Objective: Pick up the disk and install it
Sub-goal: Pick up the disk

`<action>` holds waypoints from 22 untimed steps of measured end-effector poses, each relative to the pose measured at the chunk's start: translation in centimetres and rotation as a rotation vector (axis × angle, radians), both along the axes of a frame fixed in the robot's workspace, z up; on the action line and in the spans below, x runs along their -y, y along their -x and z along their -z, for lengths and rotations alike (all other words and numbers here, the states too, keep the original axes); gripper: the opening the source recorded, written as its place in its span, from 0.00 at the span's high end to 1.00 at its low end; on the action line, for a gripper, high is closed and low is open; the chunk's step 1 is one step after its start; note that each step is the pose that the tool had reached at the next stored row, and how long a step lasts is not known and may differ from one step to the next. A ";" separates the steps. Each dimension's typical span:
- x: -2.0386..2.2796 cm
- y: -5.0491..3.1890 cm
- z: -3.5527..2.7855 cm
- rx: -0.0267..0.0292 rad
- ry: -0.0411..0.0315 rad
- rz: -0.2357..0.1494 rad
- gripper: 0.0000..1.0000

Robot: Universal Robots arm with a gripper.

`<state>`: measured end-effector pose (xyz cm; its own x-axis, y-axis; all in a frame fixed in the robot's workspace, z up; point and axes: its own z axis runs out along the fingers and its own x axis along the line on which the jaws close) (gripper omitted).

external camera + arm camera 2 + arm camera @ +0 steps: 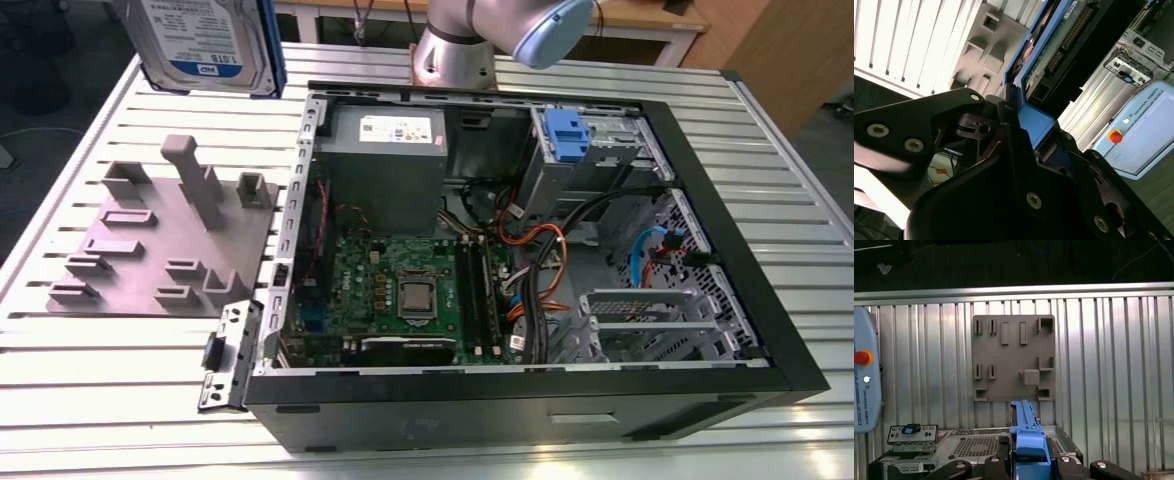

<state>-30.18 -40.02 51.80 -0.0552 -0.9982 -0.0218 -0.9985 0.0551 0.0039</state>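
The gripper is clamped on the disk, which is upright with its long axis vertical and its label facing the exterior view. It hangs above the slatted metal table, at eleven o'clock from the open computer case.

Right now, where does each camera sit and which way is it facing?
Exterior view: off the arm, high up, looking down on the open computer case, with the arm beyond it.
First wrist view: on the wrist, looking down past the end effector and the disk at the grey fixture plate.
Second wrist view: on the wrist, looking along the end effector's fingers, clamped on the disk's blue rail.
Shared: all three views show the disk and the fixture plate.
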 end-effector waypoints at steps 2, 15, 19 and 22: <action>0.00 -0.09 0.00 0.0000 0.0000 0.000 0.64; 0.35 -0.19 0.00 0.0001 -0.0001 0.000 0.64; 0.35 -0.37 0.00 0.0000 0.0000 0.000 0.64; 0.35 -0.49 0.00 0.0000 0.0000 0.000 0.64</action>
<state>-29.69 -40.37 51.81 -0.0552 -0.9982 -0.0218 -0.9985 0.0552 0.0039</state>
